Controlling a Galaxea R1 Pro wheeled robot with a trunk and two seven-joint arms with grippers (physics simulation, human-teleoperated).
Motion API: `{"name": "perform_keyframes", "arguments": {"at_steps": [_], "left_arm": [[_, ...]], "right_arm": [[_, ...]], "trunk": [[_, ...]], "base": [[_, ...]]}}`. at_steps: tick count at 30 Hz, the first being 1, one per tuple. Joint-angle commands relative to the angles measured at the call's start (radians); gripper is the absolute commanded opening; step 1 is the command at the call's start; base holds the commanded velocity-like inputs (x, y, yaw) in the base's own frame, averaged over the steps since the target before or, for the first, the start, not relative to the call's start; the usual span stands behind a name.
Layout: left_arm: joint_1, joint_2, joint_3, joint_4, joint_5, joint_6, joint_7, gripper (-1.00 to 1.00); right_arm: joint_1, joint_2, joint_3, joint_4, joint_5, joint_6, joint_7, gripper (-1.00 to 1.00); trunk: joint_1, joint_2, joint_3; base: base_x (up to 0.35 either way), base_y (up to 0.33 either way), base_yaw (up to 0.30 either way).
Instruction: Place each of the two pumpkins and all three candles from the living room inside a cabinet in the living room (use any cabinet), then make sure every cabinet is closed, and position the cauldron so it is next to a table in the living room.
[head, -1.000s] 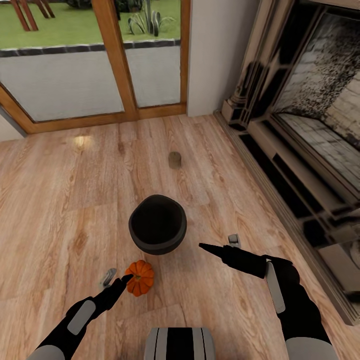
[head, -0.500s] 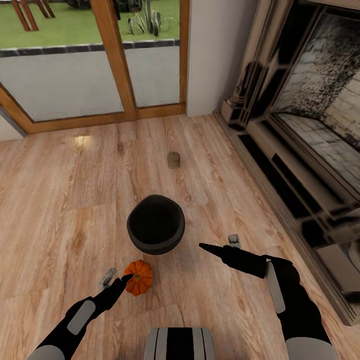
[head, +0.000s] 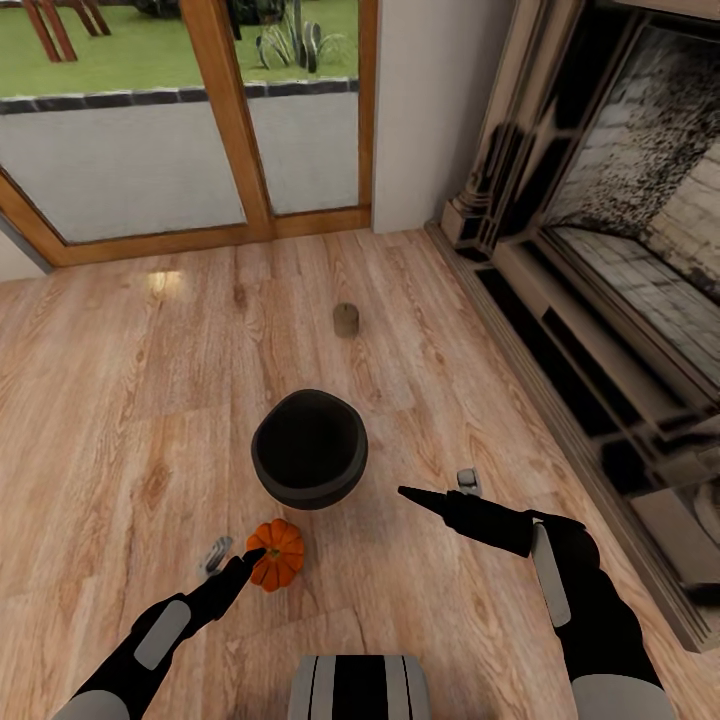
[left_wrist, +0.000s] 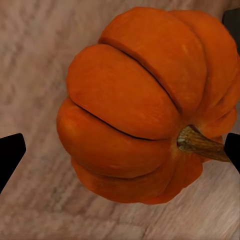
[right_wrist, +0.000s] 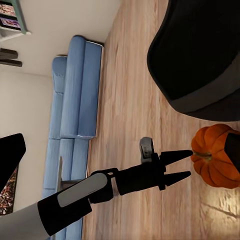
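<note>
Light wood plank floor (head: 130, 400) throughout. Wood-framed glass doors (head: 230, 120) at far side, lawn beyond. White wall section (head: 430, 100) beside doors. Stone fireplace surround (head: 600, 290) along right. Blue sofa (right_wrist: 75, 115) against pale wall, seen from right wrist camera.

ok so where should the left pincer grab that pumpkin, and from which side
Across the pumpkin's round ribbed body, one finger on each flank, not the thin stem, which sticks out sideways. The pumpkin sits on the floor by the cauldron; the left pincer is open and already at it on the robot's side, so closing in from there probably works.
</note>
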Motion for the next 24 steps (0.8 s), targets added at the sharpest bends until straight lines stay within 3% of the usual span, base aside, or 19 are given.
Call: {"name": "perform_keyframes", "arguments": {"at_steps": [1, 10, 14, 21, 24], "left_arm": [[0.000, 0.000, 0.004, 0.000, 0.006, 0.009, -0.003, 1.00], [0.000, 0.000, 0.006, -0.001, 0.007, 0.009, -0.010, 1.00], [0.000, 0.000, 0.006, -0.001, 0.007, 0.009, -0.012, 1.00], [0.000, 0.000, 0.006, -0.001, 0.007, 0.009, -0.011, 1.00], [0.000, 0.000, 0.006, -0.001, 0.007, 0.009, -0.012, 1.00]], "right_arm": [[0.000, 0.001, -0.002, 0.000, 0.000, 0.005, 0.003, 1.00], [0.000, 0.001, -0.002, -0.002, 0.000, 0.005, 0.003, 1.00], [0.000, 0.001, -0.001, -0.003, 0.000, 0.005, 0.003, 1.00], [0.000, 0.001, -0.002, -0.003, 0.000, 0.005, 0.003, 1.00], [0.000, 0.001, -0.002, -0.003, 0.000, 0.005, 0.003, 1.00]], "trunk": [[0.000, 0.000, -0.001], [0.000, 0.000, -0.001], [0.002, -0.001, -0.016], [0.002, -0.001, -0.016], [0.003, -0.002, -0.028]], "base": [[0.000, -0.003, 0.000], [0.000, 0.000, 0.000], [0.000, 0.000, 0.000], [0.000, 0.000, 0.000], [0.000, 0.000, 0.000]]}}
